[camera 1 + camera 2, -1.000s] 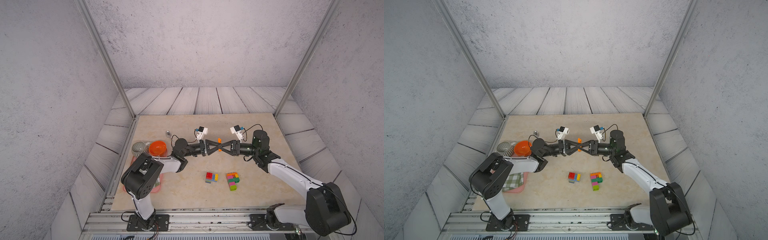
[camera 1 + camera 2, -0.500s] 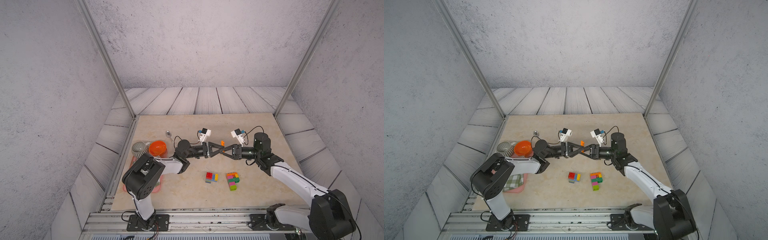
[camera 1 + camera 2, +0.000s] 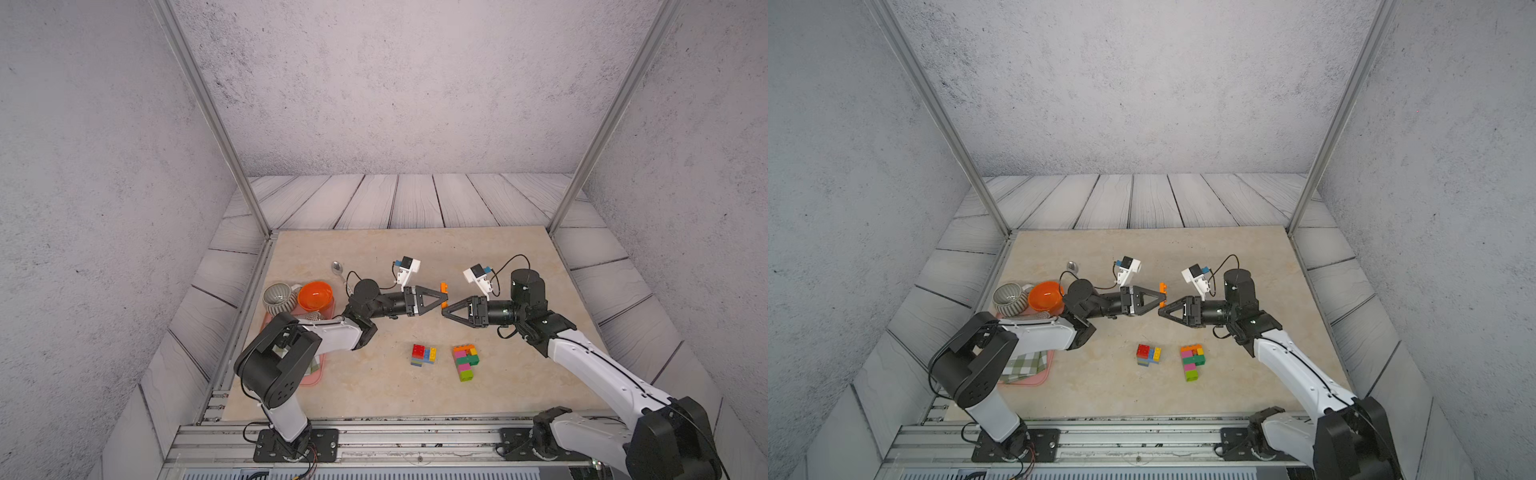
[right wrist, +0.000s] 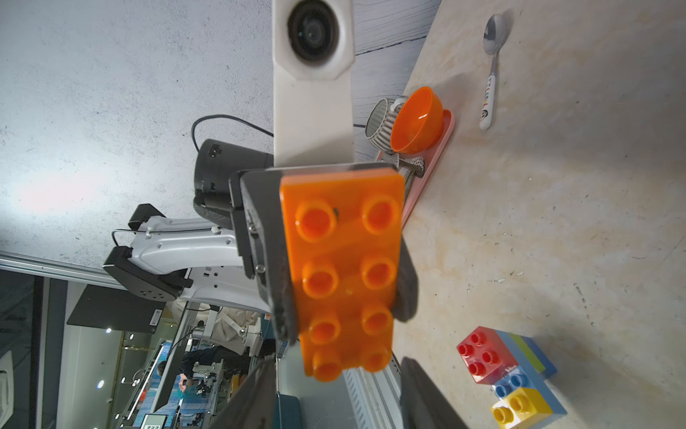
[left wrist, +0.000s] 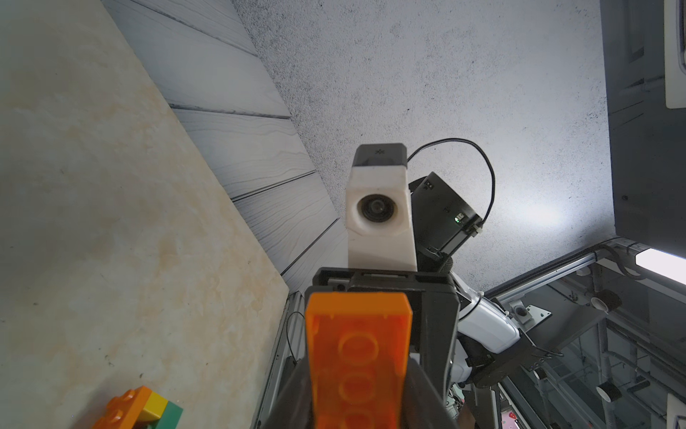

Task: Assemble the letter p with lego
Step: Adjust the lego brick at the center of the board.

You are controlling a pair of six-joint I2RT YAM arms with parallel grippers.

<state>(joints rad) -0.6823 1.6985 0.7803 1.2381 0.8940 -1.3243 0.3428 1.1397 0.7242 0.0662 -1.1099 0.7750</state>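
Observation:
My left gripper (image 3: 445, 296) (image 5: 358, 371) is shut on a long orange lego brick (image 3: 444, 286) (image 3: 1162, 286) (image 5: 358, 334) and holds it in the air above the table's middle. In the right wrist view the brick (image 4: 341, 260) shows its studs. My right gripper (image 3: 444, 311) (image 3: 1160, 311) (image 4: 337, 390) faces it, open, its fingers (image 4: 423, 393) standing apart on either side of the brick's near end without touching it. A multi-coloured lego assembly (image 3: 464, 360) (image 3: 1192, 360) lies on the table in front, with a red, blue and yellow lego cluster (image 3: 424, 354) (image 4: 486, 356) to its left.
An orange bowl (image 3: 315, 295) and a ribbed grey cup (image 3: 277, 297) stand at the table's left on a pink tray (image 3: 316, 376), which also holds a checked cloth (image 3: 1023, 365). A spoon (image 3: 337, 268) lies behind them.
The two grippers overlapped around the orange brick a second ago and now meet only tip to tip. The right gripper has moved mainly towards the front. The brick stays in the left gripper.

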